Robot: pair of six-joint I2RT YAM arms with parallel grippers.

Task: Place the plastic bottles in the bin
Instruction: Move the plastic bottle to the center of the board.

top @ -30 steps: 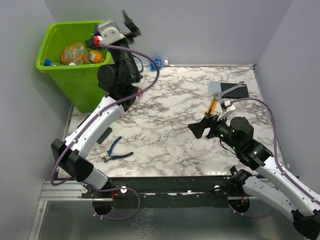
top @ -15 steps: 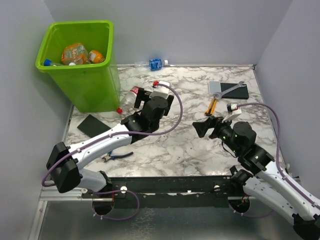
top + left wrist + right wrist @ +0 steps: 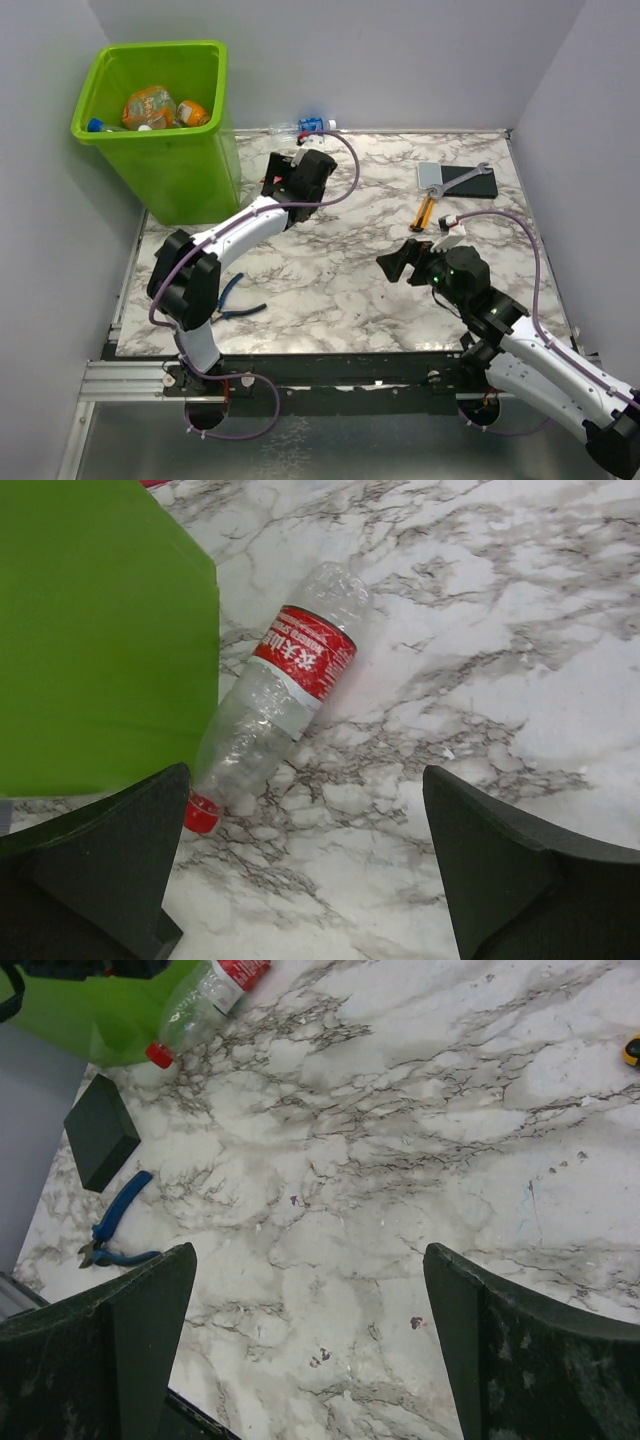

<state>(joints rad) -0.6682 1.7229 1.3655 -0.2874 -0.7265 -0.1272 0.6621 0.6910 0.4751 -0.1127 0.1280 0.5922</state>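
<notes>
**A:** Where is the left end effector point(image 3: 305, 775)?

**B:** Just right of the bin point(image 3: 185, 180), low over the worktop point(image 3: 340, 260). Its fingers are spread wide and hold nothing.

**A:** And the bottle nearest the bin?

**B:** A clear bottle point(image 3: 280, 695) with a red label lies on its side. Its red cap is by the foot of the bin's wall and its base points away from the bin. It lies just beyond the spread fingers, and neither finger touches it.

**A:** What's inside the bin?

**B:** Two orange bottles point(image 3: 150, 105) and a blue cap point(image 3: 95, 125) at its left side. A blue-labelled bottle point(image 3: 305, 126) lies behind and to the right of the bin, by the back wall.

**A:** And the right end effector point(image 3: 310, 1250)?

**B:** It is well apart from the bin, off to the right. Its fingers are spread too, empty above bare marble. Blue-handled pliers point(image 3: 110, 1230) and a black pad point(image 3: 100, 1130) lie in front of the bin.
</notes>
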